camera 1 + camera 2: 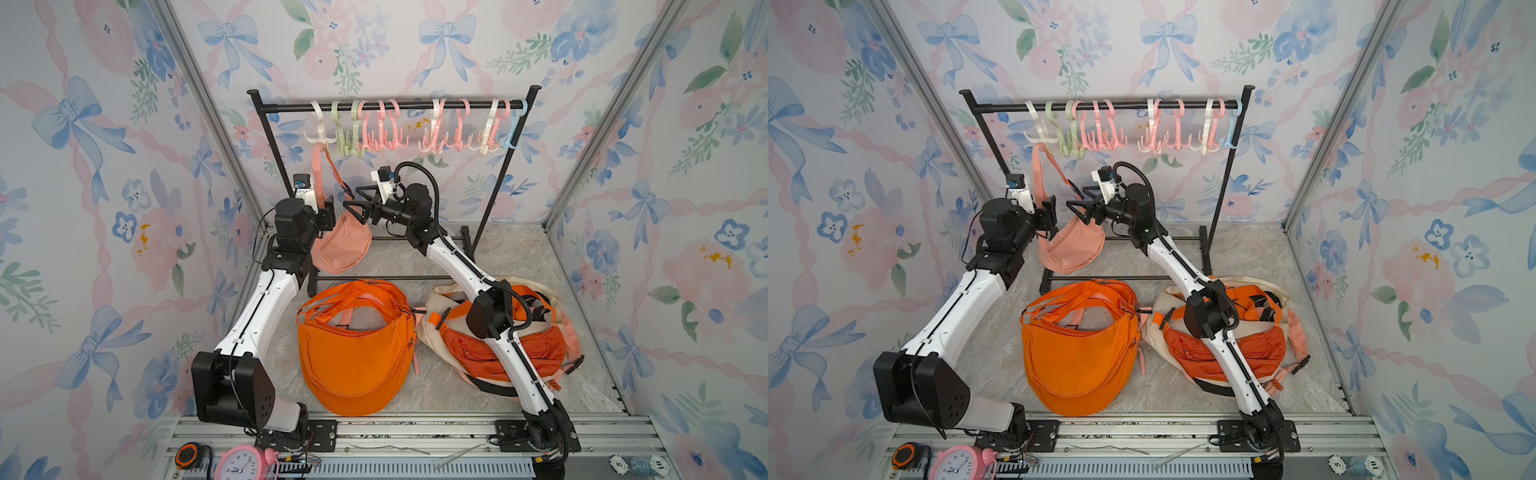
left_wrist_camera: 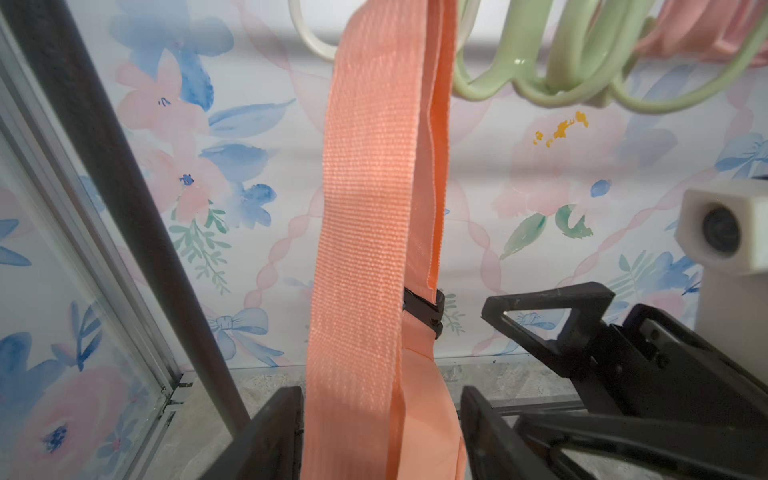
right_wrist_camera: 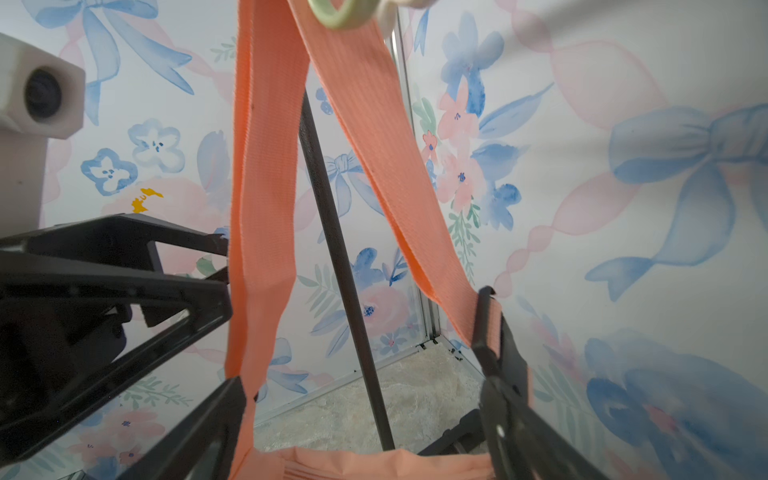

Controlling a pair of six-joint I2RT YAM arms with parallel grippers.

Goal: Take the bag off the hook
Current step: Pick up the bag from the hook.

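Because the pink bag [image 1: 340, 249] hangs by its woven strap [image 2: 365, 208] from the white hook [image 1: 316, 124] at the end of the rack [image 1: 415, 104], it looks light and floppy, likely to sag and swing. The left gripper [image 2: 378, 395] stands spread with the strap between its jaws, pinching nothing; the right gripper [image 3: 360, 336] gapes wide beside it. The flat strap below the hook seems the best hold.

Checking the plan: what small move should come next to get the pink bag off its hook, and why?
Probably close the left claw on the strap: it lies between the open jaws, the right claw is open too, so the pink bag hangs ungripped on the white hook.
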